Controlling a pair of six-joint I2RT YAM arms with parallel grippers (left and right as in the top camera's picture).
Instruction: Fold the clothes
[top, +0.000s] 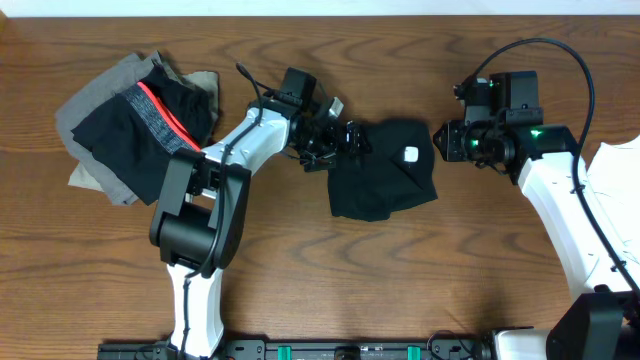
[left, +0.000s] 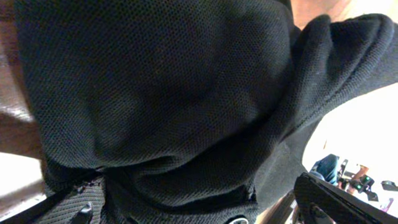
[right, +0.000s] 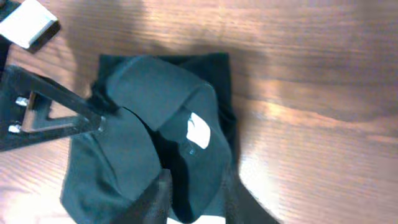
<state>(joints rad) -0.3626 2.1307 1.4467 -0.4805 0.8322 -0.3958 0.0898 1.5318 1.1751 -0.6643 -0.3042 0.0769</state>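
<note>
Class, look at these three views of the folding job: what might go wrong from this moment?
1. The black T-shirt bulges between the left gripper's wide-open jaws; withdrawing might snag the fabric and drag the fold apart.
2. The right gripper hovers well above the shirt's edge near the white label; a pinch there may catch several layers and rumple the stack.

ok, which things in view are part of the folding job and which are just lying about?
Job:
- folded black shirt with a small white label
- heap of grey, tan and red-banded black garments
- white cloth at the right edge, mostly cut off

Not the job:
- brown wooden table
- black mounting rail along the near edge
</note>
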